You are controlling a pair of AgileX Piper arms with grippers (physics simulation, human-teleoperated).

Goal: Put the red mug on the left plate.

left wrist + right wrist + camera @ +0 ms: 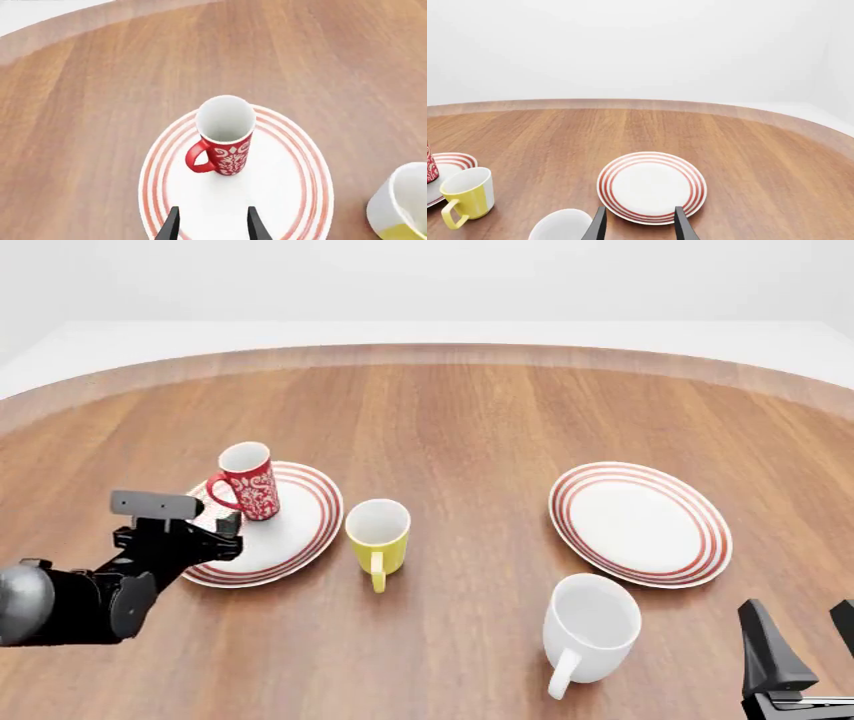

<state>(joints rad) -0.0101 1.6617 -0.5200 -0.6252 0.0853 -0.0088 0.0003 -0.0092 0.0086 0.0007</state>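
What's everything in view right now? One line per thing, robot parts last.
red mug: 1, red with white swirl pattern, upright on the left plate
left plate: 1, white with red rings, front left
right plate: 1, white with red rings, right of centre
yellow mug: 1, yellow, white inside, beside the left plate's right edge
white mug: 1, white, near side of the right plate
table: 1, brown wood
left tool: 1, black, open, just short of the red mug, not touching
right tool: 1, black, open, holding nothing, near right corner

Left pincer (214, 532) hides part of left plate's left edge; right pincer (807, 645) cropped.
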